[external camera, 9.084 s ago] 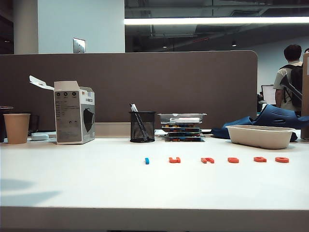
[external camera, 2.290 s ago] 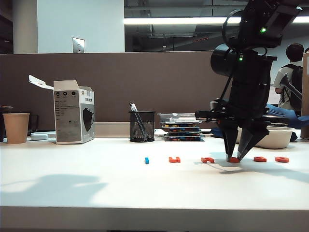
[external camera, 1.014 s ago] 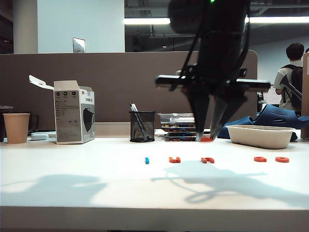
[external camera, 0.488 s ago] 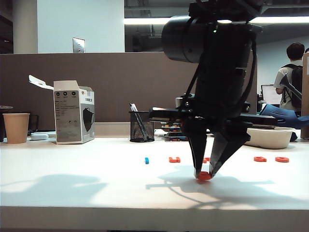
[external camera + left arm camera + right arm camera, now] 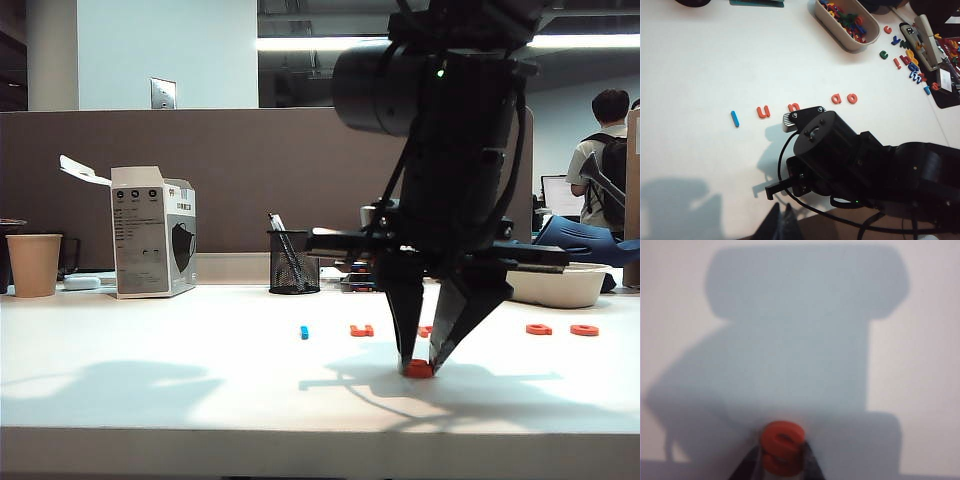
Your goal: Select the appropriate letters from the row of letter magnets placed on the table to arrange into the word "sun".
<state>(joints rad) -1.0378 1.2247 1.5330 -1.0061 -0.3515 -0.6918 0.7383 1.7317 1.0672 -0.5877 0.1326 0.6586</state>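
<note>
The white table (image 5: 150,390) is filling the lower half of the exterior view. The right arm is reaching down at center right, its right gripper (image 5: 420,365) pinching the orange-red s (image 5: 420,369) narrowly, the letter sitting at the tabletop in front of the row. Behind it, across the middle, the row of letter magnets (image 5: 795,106) is lying: blue piece (image 5: 304,332), u (image 5: 362,330), n (image 5: 794,106), then two round letters (image 5: 562,329). The left gripper (image 5: 782,225) is hanging at the bottom edge of the left wrist view; whether its fingers are parted I cannot tell.
</note>
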